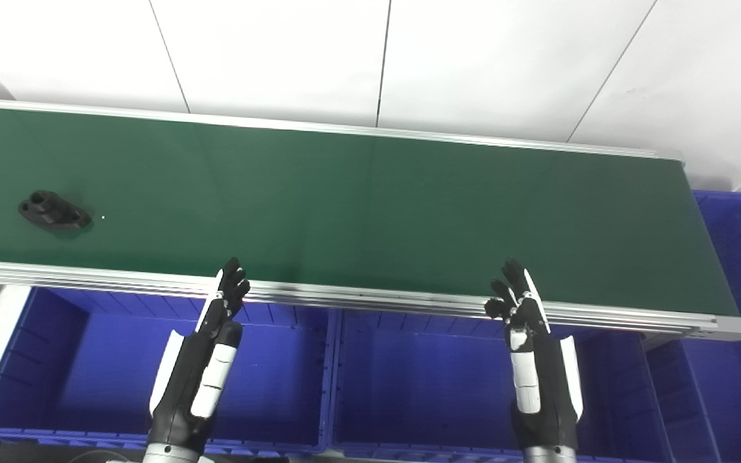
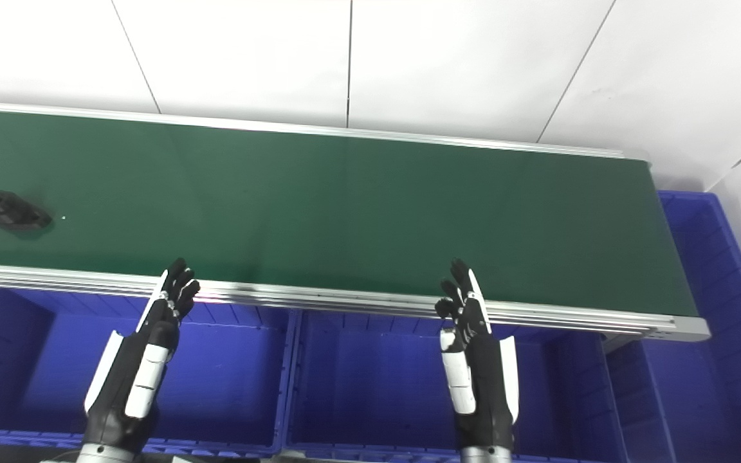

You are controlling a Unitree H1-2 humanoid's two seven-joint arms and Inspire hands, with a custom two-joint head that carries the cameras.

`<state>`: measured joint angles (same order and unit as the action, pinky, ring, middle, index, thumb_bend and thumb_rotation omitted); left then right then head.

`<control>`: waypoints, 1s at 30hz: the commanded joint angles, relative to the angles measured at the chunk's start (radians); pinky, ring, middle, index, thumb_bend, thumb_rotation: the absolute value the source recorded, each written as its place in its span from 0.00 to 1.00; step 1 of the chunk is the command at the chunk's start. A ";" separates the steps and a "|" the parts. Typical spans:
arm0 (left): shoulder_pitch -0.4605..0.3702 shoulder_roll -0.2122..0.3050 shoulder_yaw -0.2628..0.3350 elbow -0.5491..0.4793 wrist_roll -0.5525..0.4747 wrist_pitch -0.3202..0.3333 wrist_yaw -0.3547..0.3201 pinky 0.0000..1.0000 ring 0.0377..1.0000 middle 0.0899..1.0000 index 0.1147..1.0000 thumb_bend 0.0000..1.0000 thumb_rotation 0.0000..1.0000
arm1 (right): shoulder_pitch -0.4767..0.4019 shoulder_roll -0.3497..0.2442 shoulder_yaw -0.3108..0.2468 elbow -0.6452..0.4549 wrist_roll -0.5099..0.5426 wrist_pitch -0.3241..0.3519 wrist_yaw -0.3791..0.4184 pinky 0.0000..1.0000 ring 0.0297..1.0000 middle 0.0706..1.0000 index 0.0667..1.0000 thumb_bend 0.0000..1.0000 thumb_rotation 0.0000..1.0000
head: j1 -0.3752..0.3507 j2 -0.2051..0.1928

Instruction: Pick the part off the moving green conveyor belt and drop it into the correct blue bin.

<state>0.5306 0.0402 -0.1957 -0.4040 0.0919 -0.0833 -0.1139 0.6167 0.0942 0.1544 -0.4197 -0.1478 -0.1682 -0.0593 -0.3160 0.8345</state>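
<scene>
Part [image 1: 54, 211] lay at the frame's left, long axis slanting lower-right, up-left of our nearer left robot hand [image 1: 224, 302]; both robot hands were released, the right [image 1: 517, 302] farther.

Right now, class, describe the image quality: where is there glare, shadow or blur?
Left eye view: black part dark and soft-edged, casting a faint shadow on the conveyor belt. Right eye view: bright glare on the aluminium rail near the left hand; bin interiors dim.
</scene>
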 commanded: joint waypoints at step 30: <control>0.002 -0.006 -0.013 -0.015 0.007 -0.048 0.016 0.98 0.96 0.98 1.00 0.55 0.99 | 0.000 -0.003 -0.004 -0.031 0.002 0.006 0.001 0.88 0.92 0.95 0.95 0.81 0.95 | 0.007 -0.003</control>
<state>0.5307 0.0400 -0.2031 -0.4011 0.0961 -0.0881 -0.1055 0.6157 0.0905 0.1505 -0.4200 -0.1427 -0.1640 -0.0588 -0.3099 0.8299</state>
